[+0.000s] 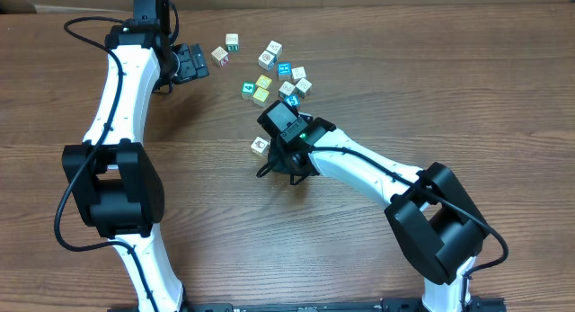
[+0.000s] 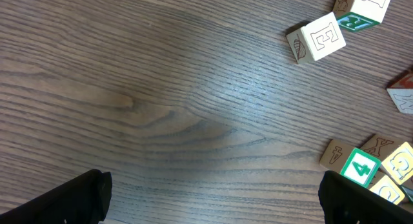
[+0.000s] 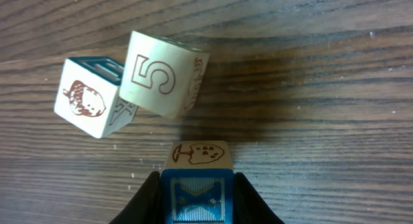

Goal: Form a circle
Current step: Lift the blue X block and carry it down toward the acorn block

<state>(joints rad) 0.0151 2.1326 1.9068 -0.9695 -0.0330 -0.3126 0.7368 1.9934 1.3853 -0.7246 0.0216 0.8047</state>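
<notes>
Task thing: the circle [image 1: 288,89]. No ring, just a small clump of cubes mid-bench, near of the scatter and just far of the right jaws.
Clump close-up: 5 cube [image 3: 158,72] is tilted and touches the acorn cube [image 3: 87,104] on its left. The acorn cube has a cyan top face.
Right jaws: clenched on the cyan X cube [image 3: 197,195], one finger each side. Its pale face w/ a brown drawing points toward the clump.
Held cube pos: just near of the 5 cube, small gap btwn them. Can't tell if it's lifted or resting on the bench [image 3: 322,121].
Right arm [image 1: 368,168]: comes in from near-right, across mid-bench.
Left jaws: released, spread wide, nothing btwn them. Only the tips show in the near corners of the left wrist view, bare wood btwn.
Left arm [image 1: 121,87]: far-left, wrist turned toward the scatter.
In the way: loose scatter [image 1: 264,82] of white, cyan & yellow cubes lies btwn the two arms, far of the clump. Its yellow ones sit well far of the right jaws.
Near left jaws: E cube [image 2: 321,37] on the far-right side of that view. Green 4 cube [image 2: 359,167] is near-right, packed against yellowish cubes.
Acorn cube [image 1: 260,145]: sits in the clump, near of the scatter, just left of the right arm's wrist.
</notes>
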